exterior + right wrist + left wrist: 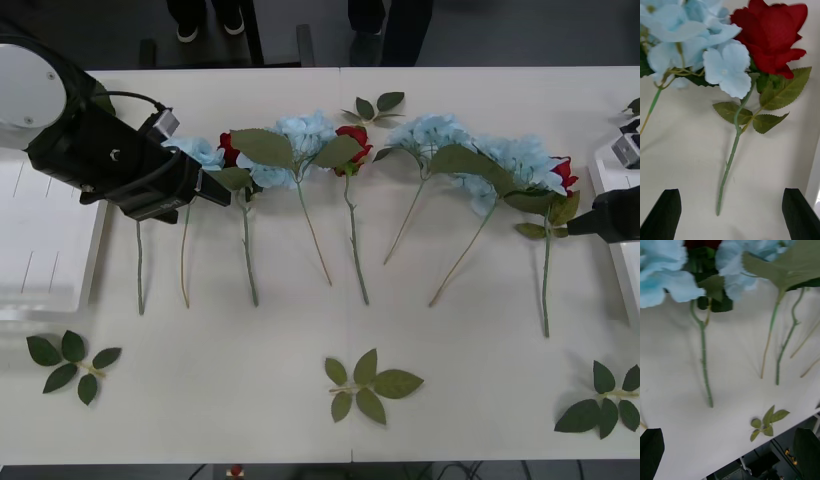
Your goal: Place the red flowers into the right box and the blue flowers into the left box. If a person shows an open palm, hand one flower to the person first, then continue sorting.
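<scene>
Nearest the robot, three bloomless leaf sprigs lie on the white table (200, 400): one at the near left (70, 362), one at near centre (366, 386) and one at the near right (605, 400).

Mid-table, a row of flowers lies with stems pointing toward the robot and heads away. From left to right: a red flower with its head hidden under the left arm, a blue flower (198, 152) partly under the arm, a red flower (229, 148) just beside it, a larger blue flower (303, 135), a red flower (352, 147) at centre, a blue flower (436, 132), another blue flower (510, 165), and a red flower (563, 175) at the right end, its head touching that blue cluster.

The left gripper (195, 188) hangs over the left end of the row; in the left wrist view its black fingers (651, 448) stand apart, holding nothing. The right gripper (585, 222) sits just right of the rightmost red flower; in the right wrist view its fingers (664, 217) are likewise apart and empty, the red flower's stem lying between them farther off.

The left box (45, 250) lies at the table's left edge, the right box (612, 170) at the right edge.

A small leaf sprig (373, 106) lies at far centre.
</scene>
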Motion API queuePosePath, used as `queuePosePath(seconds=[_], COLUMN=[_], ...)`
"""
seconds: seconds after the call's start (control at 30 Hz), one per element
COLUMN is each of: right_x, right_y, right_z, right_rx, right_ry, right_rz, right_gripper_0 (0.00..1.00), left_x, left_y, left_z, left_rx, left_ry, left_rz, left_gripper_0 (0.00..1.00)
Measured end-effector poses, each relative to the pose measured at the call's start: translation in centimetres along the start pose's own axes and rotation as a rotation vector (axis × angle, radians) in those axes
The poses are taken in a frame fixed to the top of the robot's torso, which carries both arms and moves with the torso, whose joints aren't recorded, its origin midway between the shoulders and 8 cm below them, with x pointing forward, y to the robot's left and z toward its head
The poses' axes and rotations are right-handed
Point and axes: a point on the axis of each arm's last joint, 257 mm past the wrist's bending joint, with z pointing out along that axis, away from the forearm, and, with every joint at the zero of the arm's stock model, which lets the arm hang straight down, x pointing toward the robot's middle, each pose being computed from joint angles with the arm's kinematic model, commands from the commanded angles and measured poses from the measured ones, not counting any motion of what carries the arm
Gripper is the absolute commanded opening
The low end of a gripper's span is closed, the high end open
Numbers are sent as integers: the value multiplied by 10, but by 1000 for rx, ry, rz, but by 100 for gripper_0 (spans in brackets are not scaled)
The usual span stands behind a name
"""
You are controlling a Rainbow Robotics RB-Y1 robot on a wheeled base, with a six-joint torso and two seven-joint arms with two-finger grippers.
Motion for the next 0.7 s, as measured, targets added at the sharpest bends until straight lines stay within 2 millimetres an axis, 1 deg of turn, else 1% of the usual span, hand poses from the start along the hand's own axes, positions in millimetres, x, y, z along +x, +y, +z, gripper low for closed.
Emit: queuePosePath(seconds=[0.1, 0.17, 0.27, 0.33, 0.43, 0.5, 0.53, 0.57, 0.63, 0.7], right_x=[0, 0, 1, 1, -1, -6, -12, -18, -27, -34], right_y=[1, 3, 8, 5, 2, 3, 3, 2, 0, -6], right_z=[21, 36, 57, 69, 81, 85, 87, 88, 89, 89], right_rx=[15, 20, 27, 63, 108, 112, 113, 114, 117, 135], right_ry=[-24, -37, -47, -50, -55, -69, -88, -107, -136, -160], right_rz=[72, 92, 111, 121, 128, 122, 122, 123, 124, 122], right_gripper_0=[78, 78, 79, 79, 79, 79, 78, 79, 78, 76], left_x=[-1, -1, -2, -6, -25, -37, -40, -38, -32, -25], left_y=[22, 36, 66, 83, 100, 114, 120, 124, 126, 129], left_z=[-4, -11, -28, -43, -61, -68, -68, -63, -47, -26], left_rx=[-137, -227, -373, -446, -476, -481, -480, -475, -471, -478], left_ry=[11, 10, -30, -47, -111, -187, -215, -223, -208, -188], left_rz=[-14, -121, -328, -323, -227, -252, -282, -311, -333, -308], left_gripper_0=[100, 100, 100, 100, 100, 100, 100, 100, 100, 100])
